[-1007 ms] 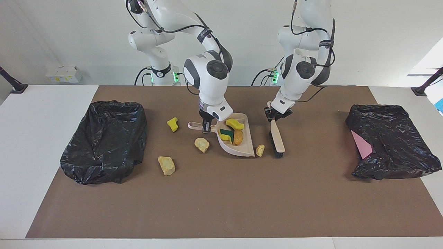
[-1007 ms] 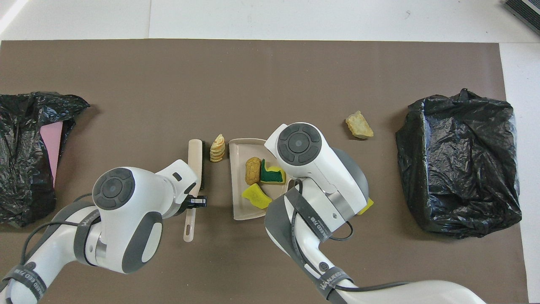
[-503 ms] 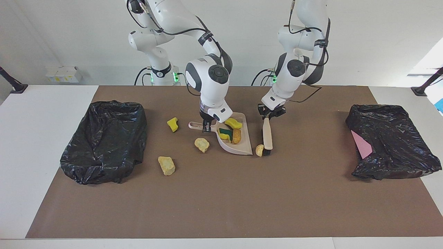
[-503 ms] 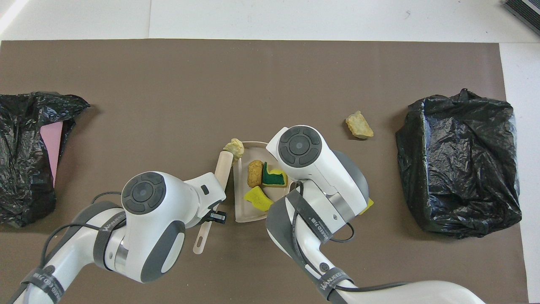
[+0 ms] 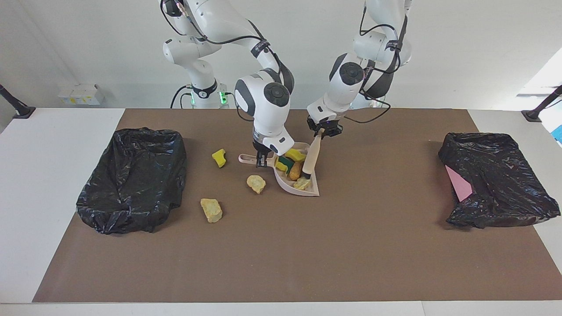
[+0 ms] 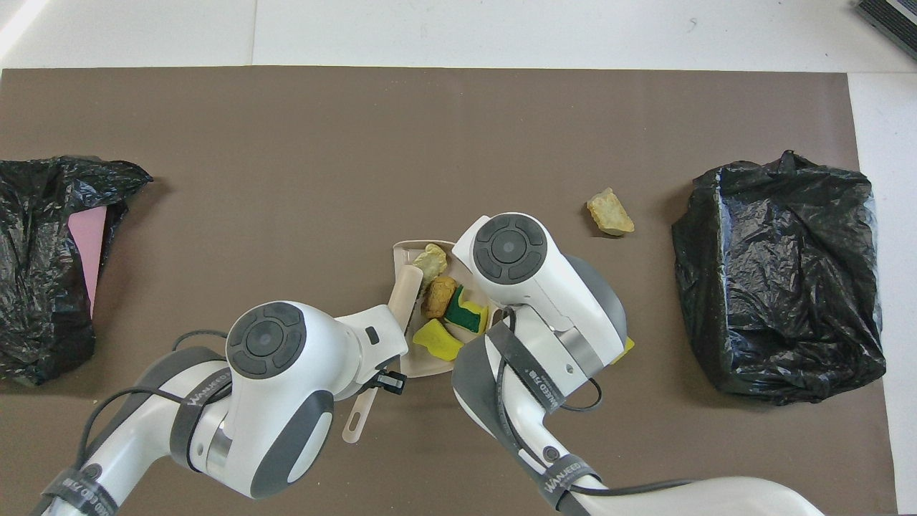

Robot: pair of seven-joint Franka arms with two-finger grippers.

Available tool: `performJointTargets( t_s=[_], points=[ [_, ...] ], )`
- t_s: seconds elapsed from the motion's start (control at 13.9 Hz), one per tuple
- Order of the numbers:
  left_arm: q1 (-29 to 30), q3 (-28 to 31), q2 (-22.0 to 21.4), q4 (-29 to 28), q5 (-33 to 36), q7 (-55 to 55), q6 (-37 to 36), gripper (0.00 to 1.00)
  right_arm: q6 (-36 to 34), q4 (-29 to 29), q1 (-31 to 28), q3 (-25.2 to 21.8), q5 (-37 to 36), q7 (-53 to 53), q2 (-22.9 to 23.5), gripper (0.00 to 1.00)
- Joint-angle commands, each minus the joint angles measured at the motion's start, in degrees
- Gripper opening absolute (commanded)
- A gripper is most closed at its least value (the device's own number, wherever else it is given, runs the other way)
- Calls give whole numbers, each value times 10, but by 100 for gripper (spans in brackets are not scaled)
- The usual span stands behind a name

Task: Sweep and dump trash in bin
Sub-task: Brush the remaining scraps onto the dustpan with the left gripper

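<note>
Beige plastic meets brown matting at centre frame, where the dustpan (image 5: 303, 186) lies with four scraps in it: a yellow sponge chunk (image 5: 297, 155), a green-and-yellow sponge (image 5: 284, 163), a tan bread-like oval (image 5: 295, 170) and a pale crumbly lump (image 5: 301, 184) at its lip. The right hand (image 5: 262, 164) is clamped on the dustpan's handle. The left hand (image 5: 323, 131), just above and to the right of it in the facing view, grips the brush (image 5: 311, 159), whose black bristles rest inside the pan touching the pale lump. Three scraps lie loose on the surface (image 5: 281, 245) left of centre: a yellow sponge piece (image 5: 218, 158), a pale lump (image 5: 256, 183) and a yellowish lump (image 5: 211, 210). Black-lined bins (image 5: 131, 177) (image 5: 494, 180) sit at mid-left and mid-right.
</note>
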Motion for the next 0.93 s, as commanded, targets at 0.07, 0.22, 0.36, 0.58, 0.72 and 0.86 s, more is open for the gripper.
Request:
performJointTargets(
  t_s=[0.07,0.22,0.36,0.58,0.72,0.86],
  points=[
    [35,4,-49,8,-9,-84,-46,0,13,-13,-6,3,-1,-9,-15,0],
    [35,5,-55,0,-7,-159,-50,0,13,-12,-6,3,-1,-9,-15,0],
    [34,4,-70,-17,-6,-224,-57,0,13,-11,-8,4,-1,-10,-16,0],
    [22,-2,-117,-77,-6,-265,-49,0,11,-3,-29,3,-1,-22,-32,0],
    [14,-30,-132,-111,-6,-310,-25,0,3,-3,-64,3,0,-76,-62,0],
    [-3,-55,-132,-137,-6,-348,9,0,-23,-5,-112,3,14,-148,-91,0]
  ],
)
